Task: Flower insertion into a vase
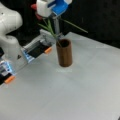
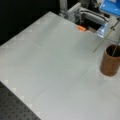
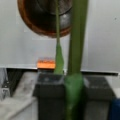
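The dark brown vase (image 1: 64, 53) stands upright on the grey table (image 1: 75, 92); in a front view it is at the right edge (image 2: 110, 61). My white and blue gripper (image 1: 57, 25) hangs directly above its rim, shut on the green flower stem (image 3: 75, 50). In the wrist view the dark fingers (image 3: 48, 92) clamp the stem, which points past the vase's open mouth (image 3: 42, 27). A thin stem end (image 2: 115, 50) dips inside the rim. One long leaf (image 1: 75, 26) sticks out sideways, and a red blossom (image 1: 34, 7) shows beside the gripper (image 2: 111, 8).
The white robot base (image 1: 10, 37) stands at a front view's left. A metal rail with orange tabs (image 1: 47, 50) runs behind the vase, also seen in the wrist view (image 3: 46, 63). A black perforated board (image 2: 12, 107) borders the table.
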